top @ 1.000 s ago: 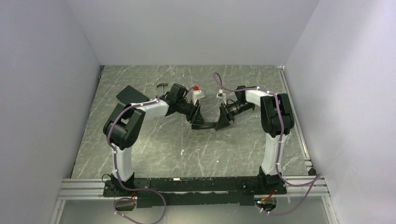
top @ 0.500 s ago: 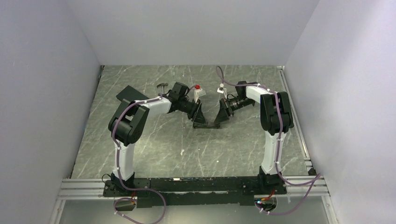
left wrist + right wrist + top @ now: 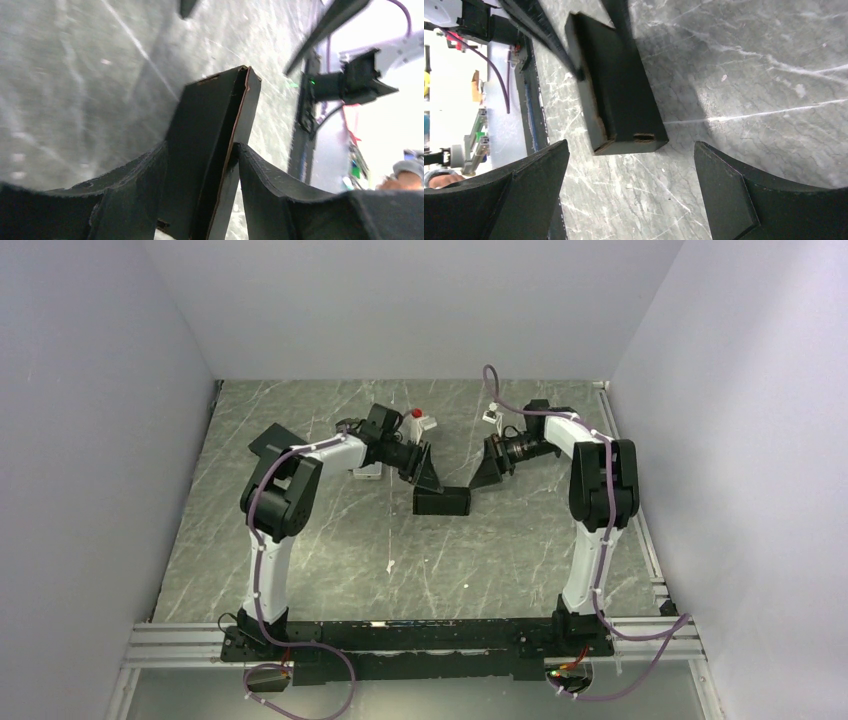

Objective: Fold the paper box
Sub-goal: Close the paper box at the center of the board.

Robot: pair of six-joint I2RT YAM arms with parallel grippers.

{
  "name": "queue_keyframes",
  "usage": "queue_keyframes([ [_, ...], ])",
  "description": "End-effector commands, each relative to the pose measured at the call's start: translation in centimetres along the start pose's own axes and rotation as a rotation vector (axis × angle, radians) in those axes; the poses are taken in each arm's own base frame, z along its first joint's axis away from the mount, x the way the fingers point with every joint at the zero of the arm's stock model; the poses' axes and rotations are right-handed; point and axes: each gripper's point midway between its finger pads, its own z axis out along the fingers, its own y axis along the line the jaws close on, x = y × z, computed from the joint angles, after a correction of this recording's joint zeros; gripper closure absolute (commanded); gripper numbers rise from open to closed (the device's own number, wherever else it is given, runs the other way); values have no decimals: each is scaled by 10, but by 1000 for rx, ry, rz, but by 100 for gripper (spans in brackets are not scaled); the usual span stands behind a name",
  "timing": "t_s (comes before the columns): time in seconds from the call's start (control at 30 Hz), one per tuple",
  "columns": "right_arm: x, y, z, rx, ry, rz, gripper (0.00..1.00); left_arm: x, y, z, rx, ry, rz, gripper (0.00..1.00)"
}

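Note:
The paper box (image 3: 441, 502) is a closed matte black shallow box standing tilted on its long edge on the marble table, also seen in the right wrist view (image 3: 621, 95). My left gripper (image 3: 424, 478) reaches down onto its left end. In the left wrist view the box (image 3: 212, 135) stands between the jaws of that gripper (image 3: 200, 147), and both fingers touch it. My right gripper (image 3: 487, 469) hangs off the box's right end, apart from it. Its jaws (image 3: 631, 150) are wide open, with only the table between them and the box's near end just beyond the tips.
A black slab (image 3: 272, 441) lies at the back left beside the left arm. A small silver-grey case (image 3: 367, 473) sits under that arm's forearm. A white part with a red cap (image 3: 420, 420) is mounted on the left gripper. Walls close in left, right and rear.
The box, held up between both grippers as an open V before, now stands closed, tilted on its long edge. The right gripper opened wide and drew back to the right. The left gripper stayed at the box.

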Motion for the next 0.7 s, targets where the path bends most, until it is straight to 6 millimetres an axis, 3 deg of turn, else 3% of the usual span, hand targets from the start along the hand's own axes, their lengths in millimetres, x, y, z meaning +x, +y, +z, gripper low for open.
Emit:
queue_keyframes([
  [0.0, -22, 8, -17, 69, -38, -112, 0, -16, 55, -13, -202, -41, -54, 41],
  [0.37, -23, 3, -24, 146, -31, -167, 0, -77, 86, -45, -373, -185, 8, 33],
  [0.53, -24, 3, -24, 197, -29, -226, 0, -103, 81, -71, -488, -264, 71, 31],
  [0.67, -27, 8, -17, 215, -10, -299, 0, -106, 68, -81, -505, -289, 94, 32],
])
